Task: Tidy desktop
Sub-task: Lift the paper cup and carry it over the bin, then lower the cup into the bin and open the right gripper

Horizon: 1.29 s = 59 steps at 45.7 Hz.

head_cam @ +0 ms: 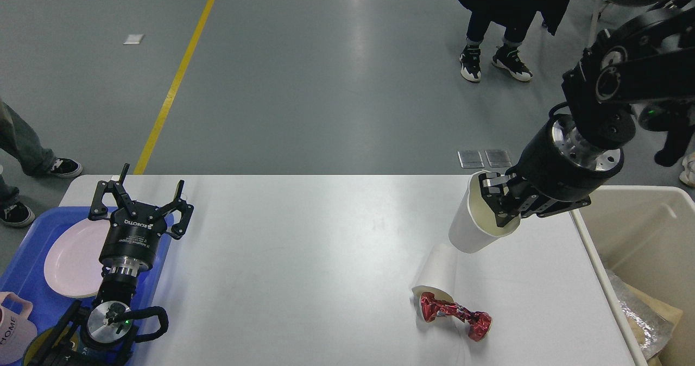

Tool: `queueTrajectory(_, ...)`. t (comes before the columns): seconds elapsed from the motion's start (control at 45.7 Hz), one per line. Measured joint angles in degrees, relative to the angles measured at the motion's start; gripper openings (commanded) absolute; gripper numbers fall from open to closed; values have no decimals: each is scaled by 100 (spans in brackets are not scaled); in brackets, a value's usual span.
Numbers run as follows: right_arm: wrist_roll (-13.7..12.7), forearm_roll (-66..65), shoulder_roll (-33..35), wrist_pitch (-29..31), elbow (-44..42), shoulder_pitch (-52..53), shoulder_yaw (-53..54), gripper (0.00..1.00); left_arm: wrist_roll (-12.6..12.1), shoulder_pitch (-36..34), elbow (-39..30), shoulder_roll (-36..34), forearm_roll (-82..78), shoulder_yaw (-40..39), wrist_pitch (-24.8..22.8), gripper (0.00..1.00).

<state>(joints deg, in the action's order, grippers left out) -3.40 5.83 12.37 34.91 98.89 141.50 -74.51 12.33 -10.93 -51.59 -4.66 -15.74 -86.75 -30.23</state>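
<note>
The white desktop (304, 257) fills the lower half of the head view. My right gripper (497, 206) is shut on the rim of a white paper cup (471, 222) and holds it tilted in the air above the desktop's right part. Below it a second white paper cup (437, 272) lies on its side on the desktop, mouth toward me. A crumpled red foil wrapper (456, 314) lies against that cup's mouth. My left gripper (141, 192) stands open and empty at the desktop's left edge, over the blue tray.
A blue tray (27, 268) at the left holds a pink plate (73, 257) and a pink mug (13, 328). A big beige bin (640, 235) with crumpled waste stands off the right edge. People's legs stand on the floor beyond the desk.
</note>
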Motion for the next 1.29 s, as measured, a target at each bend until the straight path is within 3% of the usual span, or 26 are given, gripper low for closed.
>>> queueTrajectory(0.219, 40, 87, 195, -248, -276, -348, -942, 0, 7, 3, 0, 0, 1, 0, 0, 96)
queueTrajectory(0.46, -14, 85, 1741, -876, -1446, -1736, -1600, 0, 7, 5, 0, 0, 5, 0, 0, 96)
queueTrajectory(0.635, -21, 36, 2692, -1378, -2871, -3392, -1285, 0, 7, 4, 0, 0, 5, 0, 0, 96)
queueTrajectory(0.788, -23, 63, 3052, -1978, -4119, -5315, -225, 0, 7, 4, 0, 0, 1, 0, 0, 96)
queueTrajectory(0.898, -34, 108, 2960, -2354, -5096, -6806, 582, 0, 7, 4, 0, 0, 2, 0, 0, 96)
queueTrajectory(1.051, -85, 120, 2248, -2577, -6930, -8908, 1820, 0, 7, 3, 0, 0, 2, 0, 0, 96)
queueTrajectory(1.204, -110, 126, 1269, -2664, -8854, -10353, 2567, 0, 7, 3, 0, 0, 2, 0, 0, 96)
queueTrajectory(1.292, -184, 128, 890, -2812, -9447, -10826, 2727, 0, 7, 3, 0, 0, 2, 0, 0, 96)
